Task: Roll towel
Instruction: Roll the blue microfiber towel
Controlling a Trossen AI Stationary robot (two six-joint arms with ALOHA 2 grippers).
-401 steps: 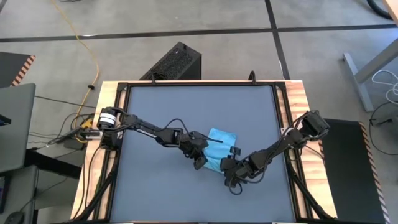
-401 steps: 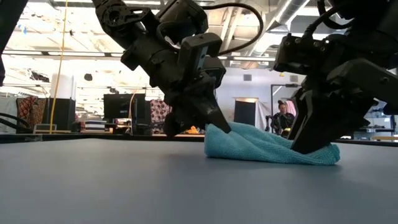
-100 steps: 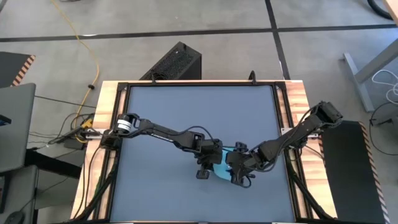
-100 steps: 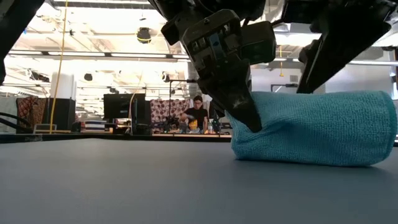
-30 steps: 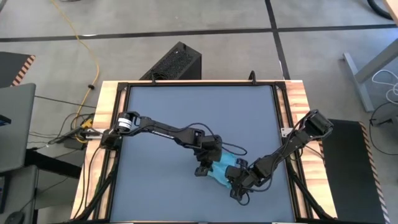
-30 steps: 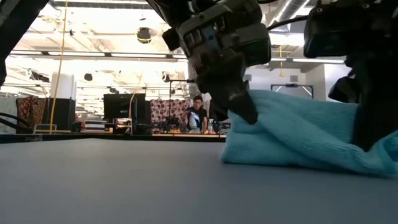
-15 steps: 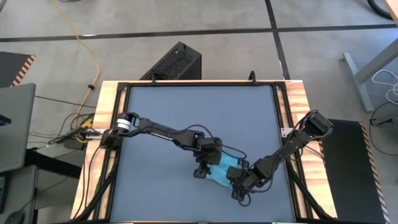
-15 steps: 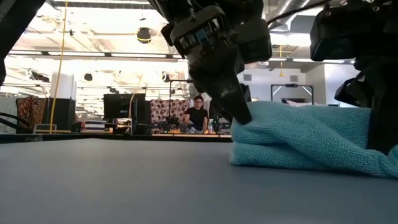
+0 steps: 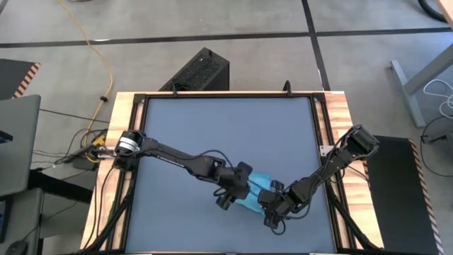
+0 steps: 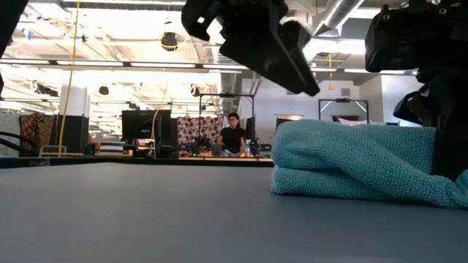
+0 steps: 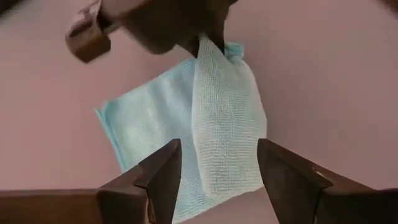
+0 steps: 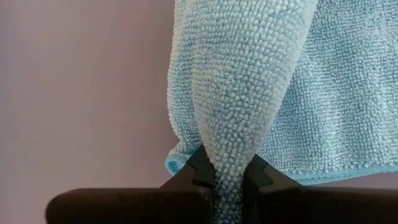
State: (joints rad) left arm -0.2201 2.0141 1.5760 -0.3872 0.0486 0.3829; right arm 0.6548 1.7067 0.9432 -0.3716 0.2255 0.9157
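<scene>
1. The towel (image 9: 255, 193), a small sky-blue cloth, lies toward the front right of the dark grey tabletop (image 9: 226, 127), partly rolled. In the low view you see a thick rounded fold (image 10: 351, 157) resting on a flat layer beneath.

2. The right gripper (image 12: 227, 171) has its fingers pinched shut on one end of that fold. In the right wrist view the cloth runs straight forward from between the fingertips, so you can read the roll's long axis as lying in line with this gripper's reach.

3. The left gripper (image 11: 217, 165) has its fingers parted and holds nothing. In the left wrist view the rolled fold (image 11: 227, 124) sits between and beyond the two fingers, apart from both. In the low view this gripper (image 10: 289, 58) hangs above the towel's free end, clear of the cloth.

4. The relation that matters: the roll's free end lies directly ahead of and below the left fingers, while its other end is already held by the right. You should judge the left arm as the one placed to take the free end.

5. The flat layer (image 11: 146, 134) spreads beside the fold, so rolling looks unfinished.

6. Risk, as a judgement: a one-ended grip may let the roll slacken.
</scene>
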